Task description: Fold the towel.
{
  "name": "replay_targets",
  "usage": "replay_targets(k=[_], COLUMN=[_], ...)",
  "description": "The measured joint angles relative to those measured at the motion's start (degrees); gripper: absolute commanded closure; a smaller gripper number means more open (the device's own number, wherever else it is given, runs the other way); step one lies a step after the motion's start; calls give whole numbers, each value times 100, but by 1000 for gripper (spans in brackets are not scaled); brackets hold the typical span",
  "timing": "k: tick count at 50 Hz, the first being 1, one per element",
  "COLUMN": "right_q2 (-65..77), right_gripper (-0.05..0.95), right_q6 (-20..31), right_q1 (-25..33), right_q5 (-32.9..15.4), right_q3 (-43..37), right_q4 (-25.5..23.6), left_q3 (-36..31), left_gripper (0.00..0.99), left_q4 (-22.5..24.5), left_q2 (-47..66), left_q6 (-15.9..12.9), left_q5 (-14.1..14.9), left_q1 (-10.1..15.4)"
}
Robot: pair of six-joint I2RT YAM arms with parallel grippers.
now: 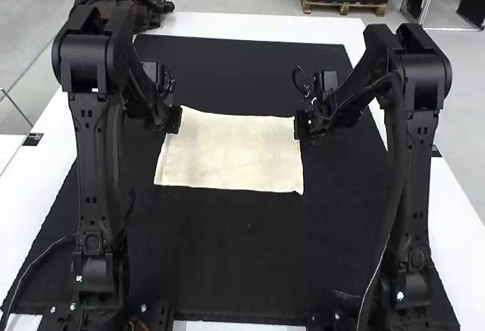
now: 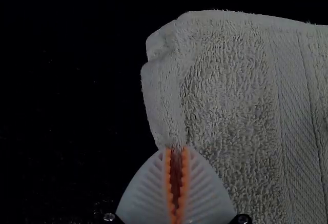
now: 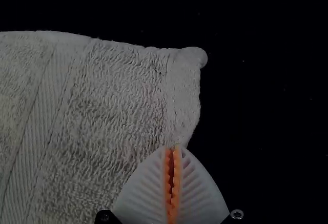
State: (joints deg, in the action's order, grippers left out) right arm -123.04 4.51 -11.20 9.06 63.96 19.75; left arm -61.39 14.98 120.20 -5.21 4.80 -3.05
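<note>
In the high view, the towel [image 1: 231, 157] lies flat, in the shape of a wide rectangle, on a black mat [image 1: 220, 263] which covers most of the white table [image 1: 466, 229]. Its cloth is cream, with a soft and slightly wavy surface. The left gripper [image 1: 174, 121] is at one short side of the towel, near its far corner, and the right gripper [image 1: 301, 126] is at the opposite short side, also near the far corner. The main part of the cloth lies between them.

In the left wrist view, the white ribbed fingers [image 2: 146, 190] with toothed orange pads [image 2: 167, 183] are close together, and their tips pinch the edge of the towel. From the tips, a smoother hem goes up to an uneven corner with a small notch. Beside the fingers the cloth has thick, looped pile, and farther away from them is a flat woven band [image 2: 294, 106].

In the right wrist view, the fingers [image 3: 202, 193] are also nearly pressed together, with the towel's hem pinched at the tips. Beyond them, the corner ends in a small rounded lump. Shaggy pile is just beside them, and a ribbed band [image 3: 43, 111] crosses the cloth farther off.
</note>
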Motion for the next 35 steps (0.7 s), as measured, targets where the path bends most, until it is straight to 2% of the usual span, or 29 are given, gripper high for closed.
replay_targets(k=[21,35], right_q2=[623,1093], right_gripper=[930,930], right_q6=[-46,-157], right_q1=[184,348], right_q5=[363,769], right_q3=[-133,-431], right_q4=[-146,-575], left_q3=[4,48], left_gripper=[970,972], left_q4=[-125,-409], left_q2=[-634,-872], left_q6=[-7,-7], left_q5=[2,125], left_q1=[-44,-44])
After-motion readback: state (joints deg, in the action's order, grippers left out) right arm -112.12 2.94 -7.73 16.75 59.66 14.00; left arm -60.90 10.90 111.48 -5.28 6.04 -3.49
